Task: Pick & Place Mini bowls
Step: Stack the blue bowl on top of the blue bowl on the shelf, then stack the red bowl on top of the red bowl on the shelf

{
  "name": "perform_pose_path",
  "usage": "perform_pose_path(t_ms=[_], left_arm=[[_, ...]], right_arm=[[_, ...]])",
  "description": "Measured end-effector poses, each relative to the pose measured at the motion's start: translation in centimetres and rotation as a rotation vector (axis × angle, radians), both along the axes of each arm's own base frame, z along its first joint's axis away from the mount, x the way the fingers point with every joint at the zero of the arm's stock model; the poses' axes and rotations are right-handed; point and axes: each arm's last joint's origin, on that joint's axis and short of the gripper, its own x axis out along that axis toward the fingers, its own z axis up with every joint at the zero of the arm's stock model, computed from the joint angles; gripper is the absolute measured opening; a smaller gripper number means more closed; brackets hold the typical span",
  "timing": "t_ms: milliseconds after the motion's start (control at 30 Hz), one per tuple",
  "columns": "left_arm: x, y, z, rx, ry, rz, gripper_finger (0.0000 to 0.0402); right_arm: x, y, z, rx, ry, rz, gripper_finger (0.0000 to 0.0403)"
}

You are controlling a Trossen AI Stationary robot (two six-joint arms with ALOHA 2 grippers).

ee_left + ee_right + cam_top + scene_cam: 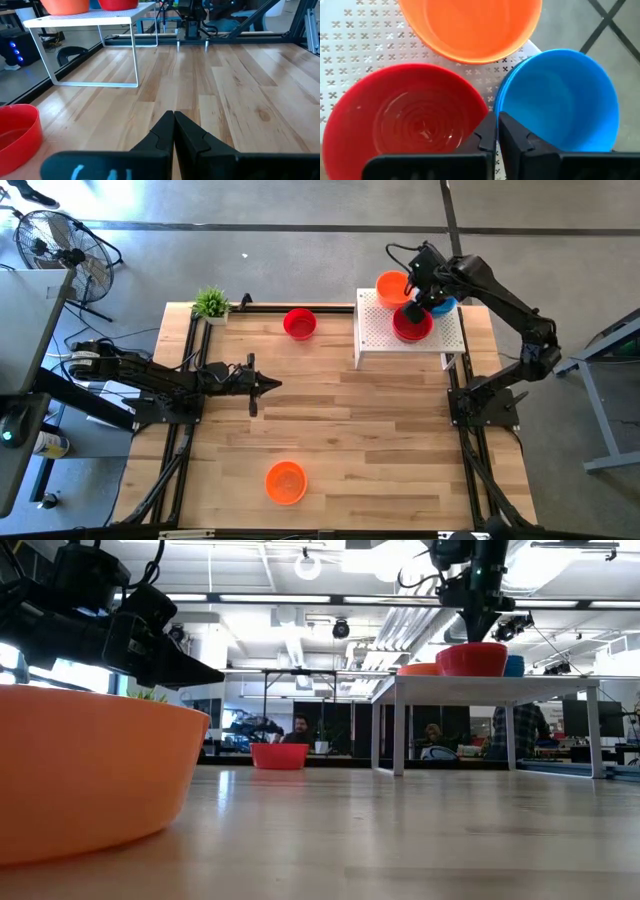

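Right gripper [418, 308] sits over the white perforated stand [375, 330] in the upper right of the high view, fingers together, holding nothing. Three mini bowls are on the stand: a red bowl [412, 326], an orange bowl [391, 286] and a blue bowl [446, 304]. The tips sit above the gap where the red and blue rims meet.

Two more bowls are loose on the table [400, 440]: a second red bowl [299, 323] at upper centre, and a second orange bowl [286, 481] at lower centre.

Left gripper [268, 385] waits at middle left, low over the wood, fingers together, empty.

My read: the right arm is between picks, either just done placing on the stand or lining up on a rim there. Can't tell which. Either way, the next move needs the fingers opened before they go onto any rim, then a route clear of the other two bowls, which are packed tight.

View differences:
- The right wrist view shows how tight the pack is: the red bowl [405, 120] and blue bowl [560, 100] are rim to rim or nearly so, with the orange bowl [470, 25] hard against both. The high view hides this under the arm.
- The low view shows the stand's height off the table and the near orange bowl [90, 770] filling the left foreground.
- The left wrist view catches the loose red bowl [17, 132] just beside that gripper, at lower left.
- People show in the room behind in the low view.
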Motion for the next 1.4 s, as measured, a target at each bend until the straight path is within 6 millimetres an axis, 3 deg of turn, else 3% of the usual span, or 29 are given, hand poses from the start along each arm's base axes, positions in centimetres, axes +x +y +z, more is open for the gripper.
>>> perform_pose_path(t_ms=[200,433,700,900,1067,1267,1400], left_arm=[[0.0,0.0,0.0,-0.02,-0.002,0.002,0.0004],[0.2,0.0,0.1,-0.029,0.009,0.01,0.0004],[2.6,2.0,2.3,0.027,0.162,0.266,0.0001],[3.3,6.7,4.4,0.042,0.308,0.297,0.0],[3.5,11.4,4.8,-0.098,0.369,0.302,0.0],[4.2,17.2,5.2,-0.318,0.429,0.522,0.0005],[4.4,20.6,6.0,-0.397,0.502,0.623,0.0031]], right_arm=[[-0.1,1.0,0.8,-0.029,-0.029,0.028,0.0008],[0.1,5.5,4.1,-0.146,-0.23,0.19,0.0002],[2.7,10.6,6.2,-0.264,-0.42,0.411,0.0002],[4.6,13.1,6.1,-0.291,-0.444,0.525,0.0002],[6.2,15.0,5.4,-0.312,-0.403,0.573,0.0001],[8.2,17.0,4.2,-0.329,-0.356,0.574,0.0001],[9.6,18.6,3.1,-0.334,-0.328,0.577,0.0001]])
